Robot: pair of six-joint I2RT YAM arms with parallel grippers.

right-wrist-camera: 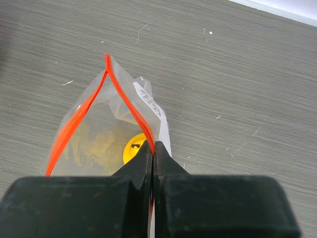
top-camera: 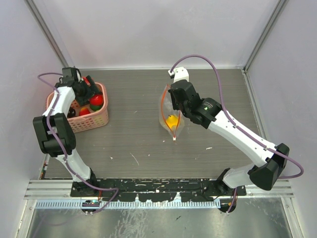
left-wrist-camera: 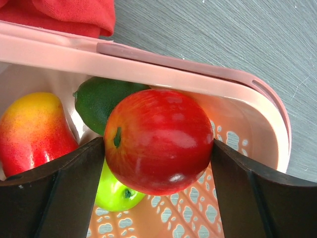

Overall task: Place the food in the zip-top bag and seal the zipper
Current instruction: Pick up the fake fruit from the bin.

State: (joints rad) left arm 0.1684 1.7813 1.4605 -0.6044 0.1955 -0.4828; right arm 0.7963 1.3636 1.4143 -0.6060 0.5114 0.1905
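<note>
Reaching into the pink basket [left-wrist-camera: 198, 69], the left gripper [left-wrist-camera: 157, 148] has its fingers spread to either side of a red apple [left-wrist-camera: 163, 134], flush against its flanks. Whether they bear on it firmly cannot be told. The apple lies high in the basket among a dark green fruit [left-wrist-camera: 99, 101], a yellow-red one [left-wrist-camera: 34, 129] and a light green one [left-wrist-camera: 114, 193].

The right gripper [right-wrist-camera: 152, 151] is pressed together, pinching the zipper [right-wrist-camera: 74, 126] of the zip-top bag [right-wrist-camera: 99, 139] near mid-table. The mouth gapes, and one yellow piece [right-wrist-camera: 132, 148] is inside.

Step in hand, as judged: picking up the next item of food. The next move calls for a firm closure on the apple, a lift over the basket rim, and a carry to the held-open mouth. Sealing is not yet due.
</note>
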